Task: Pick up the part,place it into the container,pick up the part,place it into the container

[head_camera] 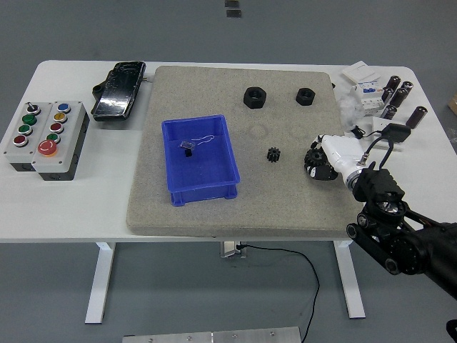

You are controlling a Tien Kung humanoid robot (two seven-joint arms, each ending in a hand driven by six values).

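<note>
A blue container (200, 158) sits on the grey mat (235, 207), left of centre, with a small dark part (188, 150) and a thin wire inside. A small black gear (273, 153) lies on the mat to the right of the container. Two black hex nuts (255, 97) (305, 95) rest near the mat's far edge. My right hand (320, 161) hovers at the mat's right edge, just right of the gear, fingers curled; whether they hold anything is hidden. My left arm is out of view.
A grey button box (44, 137) stands at the table's left. A black handheld device (119, 89) lies at the back left. White breakers (363, 86) and several dark cylinders (398, 91) crowd the back right corner.
</note>
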